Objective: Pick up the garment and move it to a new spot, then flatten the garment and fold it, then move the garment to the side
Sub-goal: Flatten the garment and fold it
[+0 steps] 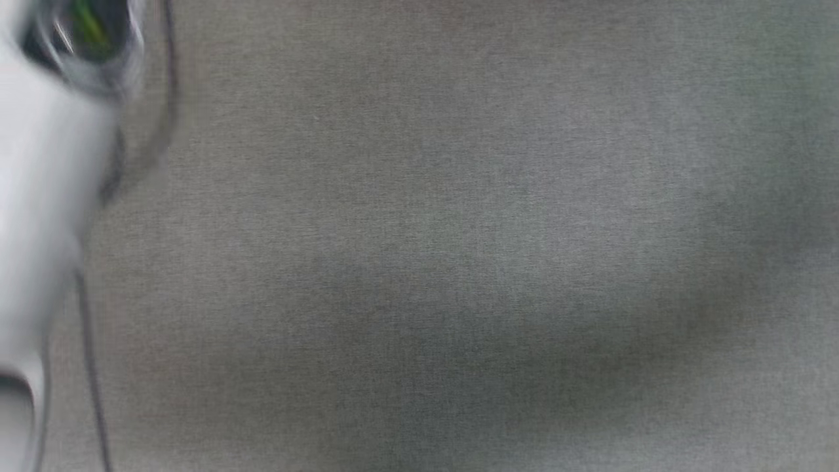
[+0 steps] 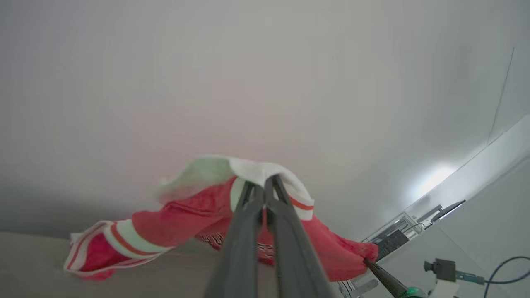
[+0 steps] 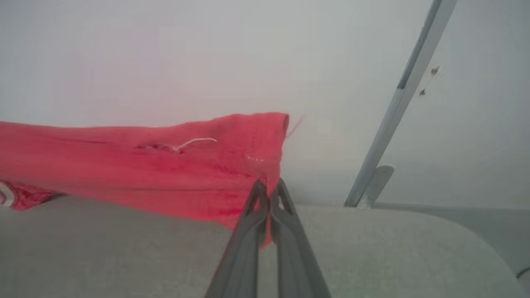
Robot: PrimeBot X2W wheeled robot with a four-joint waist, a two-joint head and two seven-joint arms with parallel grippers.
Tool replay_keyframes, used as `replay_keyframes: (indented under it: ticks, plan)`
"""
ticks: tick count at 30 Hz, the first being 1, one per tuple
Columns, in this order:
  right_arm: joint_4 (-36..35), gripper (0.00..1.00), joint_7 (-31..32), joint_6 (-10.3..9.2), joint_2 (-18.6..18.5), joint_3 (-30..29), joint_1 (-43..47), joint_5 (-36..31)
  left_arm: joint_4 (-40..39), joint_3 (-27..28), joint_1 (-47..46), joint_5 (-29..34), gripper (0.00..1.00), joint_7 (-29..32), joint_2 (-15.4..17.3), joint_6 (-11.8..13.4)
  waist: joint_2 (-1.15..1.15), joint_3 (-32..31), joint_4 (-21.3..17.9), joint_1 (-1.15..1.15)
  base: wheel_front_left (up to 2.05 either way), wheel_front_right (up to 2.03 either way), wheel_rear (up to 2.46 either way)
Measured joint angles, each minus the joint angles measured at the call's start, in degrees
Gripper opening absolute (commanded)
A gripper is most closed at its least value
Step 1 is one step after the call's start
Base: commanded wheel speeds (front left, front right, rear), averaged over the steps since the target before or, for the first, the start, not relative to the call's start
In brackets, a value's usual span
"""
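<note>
The garment [image 2: 186, 215], a red jersey with white-and-red striped trim, hangs stretched above the grey surface. In the left wrist view my left gripper [image 2: 263, 184] is shut on its white-trimmed edge, with cloth draped to both sides. In the right wrist view my right gripper [image 3: 268, 186] is shut on a red hem corner of the garment [image 3: 165, 165], which stretches away to the left. The right gripper's fingers [image 2: 383, 276] also show at the far end of the cloth. In the head view a blurred pale forearm [image 1: 39, 196] lies along the left edge.
A grey cloth-covered surface [image 1: 459, 262] lies below. A pale wall rises behind it, with a grey metal bar [image 3: 397, 103] leaning at the right. A camera stand and cables [image 2: 445, 271] and dark equipment [image 2: 393, 242] sit at the lower right of the left wrist view.
</note>
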Motion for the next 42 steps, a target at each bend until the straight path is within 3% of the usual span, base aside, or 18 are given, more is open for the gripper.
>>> replay_keyframes:
  ticks: [8, 13, 18, 24, 33, 37, 42]
  plan:
    - [-10.2, 0.00, 0.3, 0.00, -6.0, 2.8, 15.7, 8.9, -17.1, -2.5, 21.8, -2.4, 0.00, -1.6, 4.2, 0.0, 0.00, -1.8, 1.2, 0.00, 0.00, 0.00, 0.00]
    - [-19.3, 0.00, 0.5, 0.00, -11.4, 3.4, 28.6, 13.2, -26.5, -5.9, 34.6, 0.5, 0.00, -3.5, 9.2, 0.0, 0.00, -4.4, 1.9, 0.00, 0.00, 0.00, 0.00]
    - [-27.6, 0.00, 2.0, 0.00, -16.6, 1.5, 40.9, 16.4, -31.2, -6.4, 44.8, 3.3, 0.00, -4.9, 13.0, 0.0, 0.00, -7.5, 2.3, 0.00, 0.00, 0.00, 0.00]
    - [-35.7, 0.00, 4.7, 0.00, -19.8, -3.6, 54.1, 19.2, -36.7, -5.7, 54.2, 5.2, 0.00, -5.2, 15.8, 0.0, 0.00, -10.8, 2.3, 0.00, 0.00, 0.00, 0.00]
    - [-45.0, 0.00, 8.1, 0.00, -19.2, -14.7, 72.4, 18.9, -45.5, -0.4, 68.3, 6.6, 0.00, -5.3, 18.7, 0.0, 0.00, -13.9, 2.1, 0.00, 0.00, 0.00, 0.00]
    - [-48.8, 0.00, 9.7, 0.00, -16.4, -20.3, 76.8, 16.9, -47.8, 1.1, 70.7, 7.1, 0.00, -5.3, 18.6, 0.0, 0.00, -14.1, 2.2, 0.00, 0.00, 0.00, 0.00]
    - [-51.1, 0.00, 13.8, -0.01, -11.7, -25.0, 76.0, 13.7, -47.3, 1.2, 67.5, 7.0, 0.00, -4.8, 18.1, 0.0, 0.00, -13.9, 2.1, 0.00, 0.00, 0.00, 0.00]
